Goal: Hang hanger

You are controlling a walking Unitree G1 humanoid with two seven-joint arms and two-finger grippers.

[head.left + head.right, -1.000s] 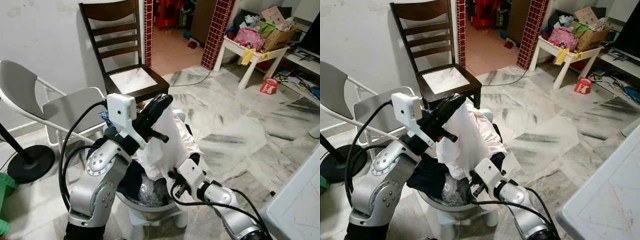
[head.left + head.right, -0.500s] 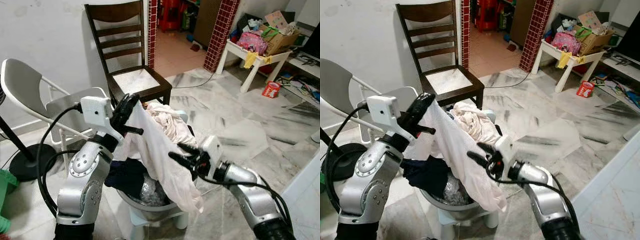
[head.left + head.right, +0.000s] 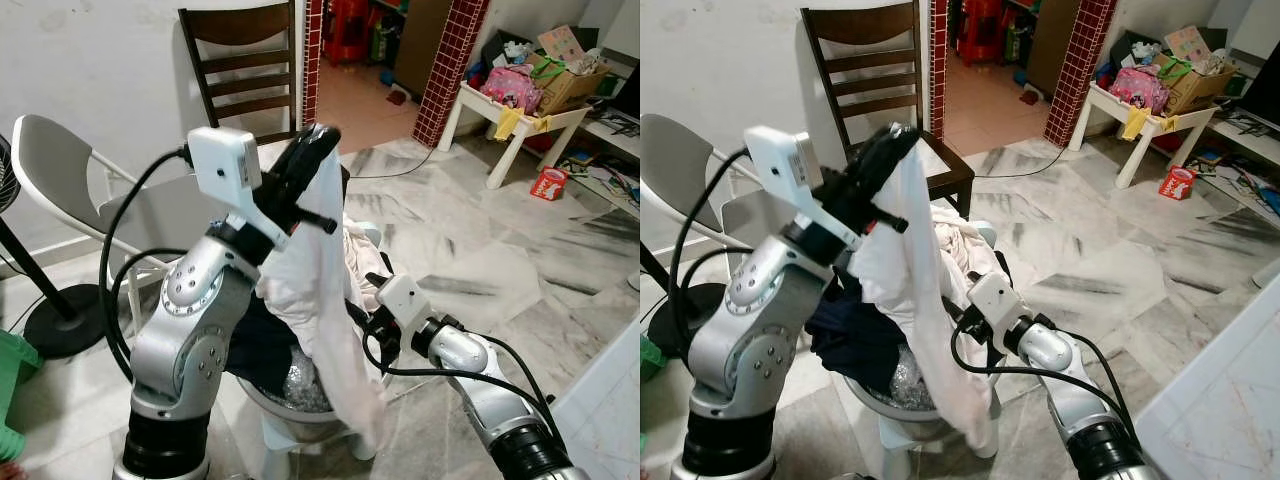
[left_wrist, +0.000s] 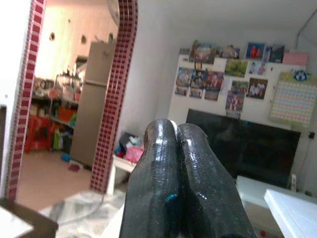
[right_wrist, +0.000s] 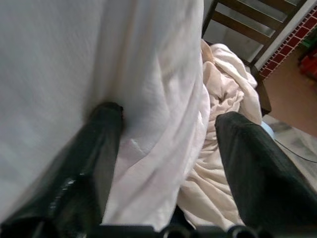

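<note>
White garment [image 3: 318,300] pinched in closed left hand [image 3: 318,140] | right hand [image 5: 166,148] spread against cloth | basin [image 3: 290,405] below

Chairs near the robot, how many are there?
2. A dark wooden chair stands by the wall behind the laundry basin; a grey folding chair is on the robot's left. Others may be hidden.

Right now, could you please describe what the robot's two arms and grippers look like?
Both arms are silver metal with rounded, bolted joints, black looping cables and white boxy wrist camera housings. The left gripper and right gripper each have two long, glossy black fingers.
</note>
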